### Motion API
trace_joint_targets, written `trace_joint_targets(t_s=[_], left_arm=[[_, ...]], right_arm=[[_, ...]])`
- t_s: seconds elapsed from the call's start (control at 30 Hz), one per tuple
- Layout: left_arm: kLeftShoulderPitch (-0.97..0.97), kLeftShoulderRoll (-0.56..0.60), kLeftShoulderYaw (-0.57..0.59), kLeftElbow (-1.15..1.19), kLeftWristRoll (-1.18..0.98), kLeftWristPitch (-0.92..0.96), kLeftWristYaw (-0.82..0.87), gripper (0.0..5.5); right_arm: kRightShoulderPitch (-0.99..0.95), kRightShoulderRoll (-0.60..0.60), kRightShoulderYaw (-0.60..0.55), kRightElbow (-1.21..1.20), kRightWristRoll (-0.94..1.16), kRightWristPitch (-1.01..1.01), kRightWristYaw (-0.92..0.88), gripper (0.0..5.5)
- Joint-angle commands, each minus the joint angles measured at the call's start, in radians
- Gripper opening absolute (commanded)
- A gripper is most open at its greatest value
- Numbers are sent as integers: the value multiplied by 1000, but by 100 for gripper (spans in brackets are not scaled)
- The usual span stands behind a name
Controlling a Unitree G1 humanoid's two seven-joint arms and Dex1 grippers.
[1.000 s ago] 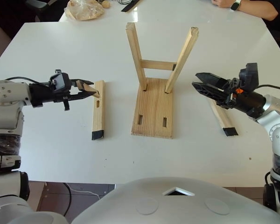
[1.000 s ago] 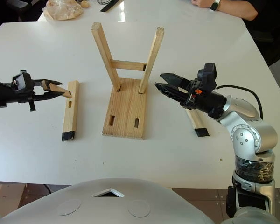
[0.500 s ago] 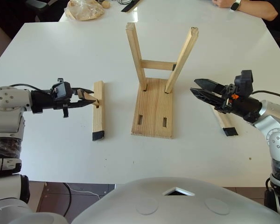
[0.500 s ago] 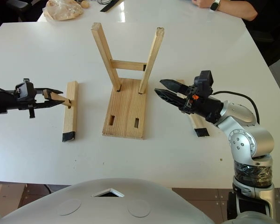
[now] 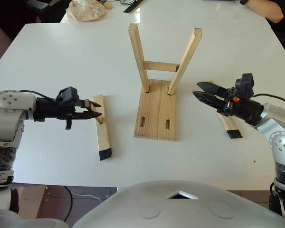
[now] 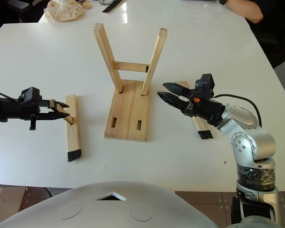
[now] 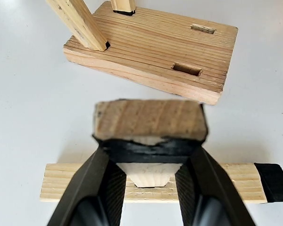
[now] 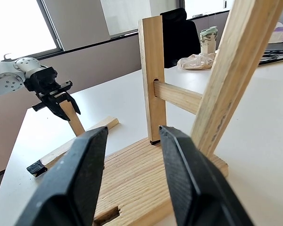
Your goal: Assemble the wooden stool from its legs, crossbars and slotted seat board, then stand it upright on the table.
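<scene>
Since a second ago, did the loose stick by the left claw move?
Yes. The loose leg slid toward the near edge of the table. Its black tip now lies past the seat board's near end; before, it was level with it.

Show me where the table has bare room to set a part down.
Bare table lies along the near edge before the seat board, and between the bag and the left loose leg. Crowded: the gap between seat board and right loose leg, under the right gripper.
</scene>
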Motion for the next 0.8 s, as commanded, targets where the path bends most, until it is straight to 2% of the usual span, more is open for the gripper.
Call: trace_joint_targets(t_s=[0.03,0.2,0.37,0.63,0.8], left_arm=[[234,-57,-21,-29,43,-32,56,129],[332,-94,-15,-55,47,-84,121,129],[368,-101,-34,-103,22,-56,160,129],[314,-146,-1,-82,-102,90,247,129],[342,-149,-13,-89,-90,67,254,129]], right_arm=[[-37,-41,-5,30,-11,-1,33,200],[-80,-67,-3,69,-17,4,60,200],[-121,-77,21,98,-33,3,80,200],[-150,-90,39,133,-55,-3,108,200],[-163,-95,49,146,-69,-6,122,200]])
